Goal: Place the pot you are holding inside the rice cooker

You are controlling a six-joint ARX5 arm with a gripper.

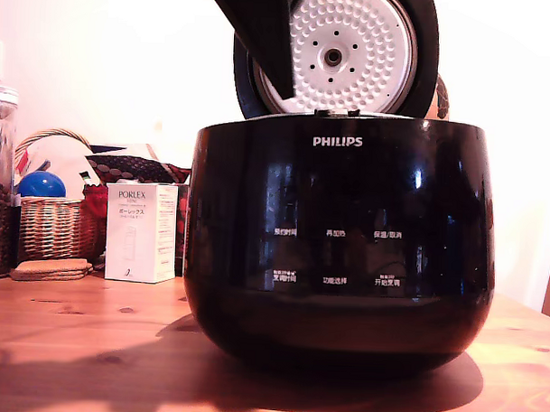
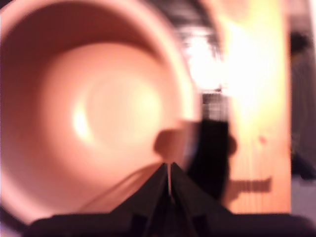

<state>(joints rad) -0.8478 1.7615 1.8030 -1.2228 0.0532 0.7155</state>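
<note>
Looking first at the wrist view, we see the pot [image 2: 98,118] fill the left and centre of the frame as a wide round hollow, pinkish in this light and very blurred. The gripper [image 2: 169,173] is at the lower middle of the frame. Its two dark fingers are almost together, with only a thin pale edge between them. We judge this edge to be just the gap between the empty fingers, so the gripper is not clamped on the pot, which lies directly ahead of the fingers with its mouth facing the camera.

In the exterior view, the wicker basket [image 1: 48,225] and the white PORLEX box [image 1: 140,233] are at the left. The rice cooker [image 1: 337,253] fills the centre, and its lid [image 1: 353,50] stands open at the top. A dark slanted shape [image 1: 250,24] covers the upper left part of the lid. It is the arm. The opening of the cooker is hidden behind its front wall, so we cannot judge how well the pot is lined up with it.
</note>
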